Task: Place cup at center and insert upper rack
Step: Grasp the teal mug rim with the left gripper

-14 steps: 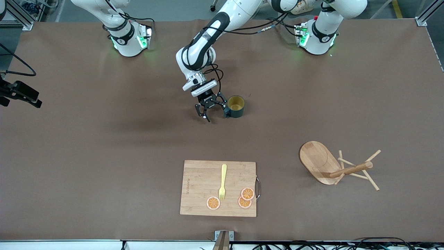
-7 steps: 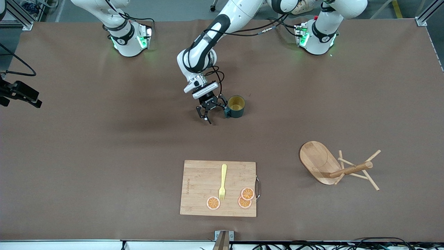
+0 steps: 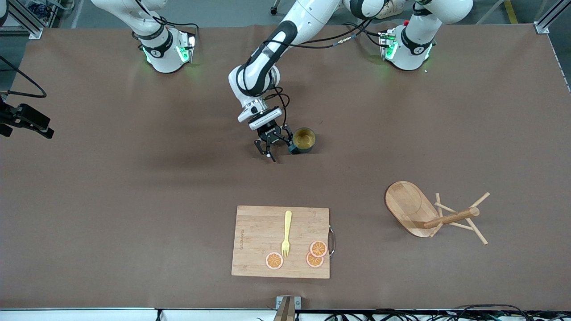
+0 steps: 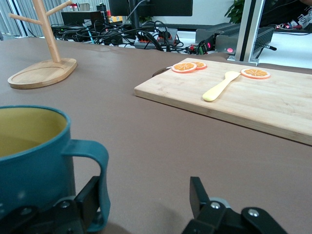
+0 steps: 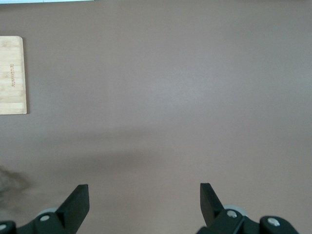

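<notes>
The dark teal cup (image 3: 304, 139) with a yellow inside stands upright near the table's middle. My left gripper (image 3: 273, 146) is low beside it, on the handle side, and is open. In the left wrist view one finger (image 4: 90, 197) sits against the cup's handle (image 4: 92, 170), between it and the cup (image 4: 29, 161) wall, and the other finger stands apart over bare table. The upper rack (image 3: 408, 205), a wooden mug tree, stands on its oval base toward the left arm's end, nearer the front camera. My right gripper (image 5: 144, 204) is open over bare table, holding nothing.
A bamboo cutting board (image 3: 254, 232) lies nearer the front camera than the cup, with a yellow fork (image 3: 286, 234) and three orange slices (image 3: 274, 260) on it. My black right gripper (image 3: 26, 120) sticks in at the right arm's end of the table.
My left gripper has come lower beside the cup and its jaws have narrowed a little around the handle. The cup has shifted slightly. The mug tree and the board have not moved.
</notes>
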You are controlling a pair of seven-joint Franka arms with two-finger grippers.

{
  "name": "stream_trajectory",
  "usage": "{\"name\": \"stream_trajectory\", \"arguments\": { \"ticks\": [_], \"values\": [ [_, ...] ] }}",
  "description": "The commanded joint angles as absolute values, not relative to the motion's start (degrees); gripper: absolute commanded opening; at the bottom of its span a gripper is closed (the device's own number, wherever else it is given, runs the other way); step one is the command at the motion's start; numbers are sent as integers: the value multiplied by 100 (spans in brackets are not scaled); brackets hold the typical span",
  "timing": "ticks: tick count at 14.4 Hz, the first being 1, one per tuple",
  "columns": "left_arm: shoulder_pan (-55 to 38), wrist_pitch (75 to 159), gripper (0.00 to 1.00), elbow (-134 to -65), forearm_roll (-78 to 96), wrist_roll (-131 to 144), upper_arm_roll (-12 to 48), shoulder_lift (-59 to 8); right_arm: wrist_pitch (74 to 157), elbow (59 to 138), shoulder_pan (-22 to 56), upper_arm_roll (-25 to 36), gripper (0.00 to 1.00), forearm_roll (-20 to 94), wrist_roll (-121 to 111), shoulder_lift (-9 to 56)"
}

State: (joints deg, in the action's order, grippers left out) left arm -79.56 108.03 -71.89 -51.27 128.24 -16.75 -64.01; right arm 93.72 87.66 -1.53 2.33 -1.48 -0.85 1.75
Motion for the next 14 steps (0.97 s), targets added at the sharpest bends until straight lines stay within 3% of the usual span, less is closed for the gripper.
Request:
{"name": "stream_trajectory", "arguments": {
  "ticks": [1,11,14],
  "values": [
    [-7937,10863,58,-7075,-5203,12744,-1714,-6478,9413,8877,-114,255,100,-255,-132,53],
    [-7945,10863,4,-7102,-5186,12779,-1696,-6442,9404,8877,-114,255,100,-264,-141,53],
    [-7937,10863,0,-7102,-5142,12762,-1688,-6381,9387,8877,-114,255,100,-264,-149,53]
  ]
}}
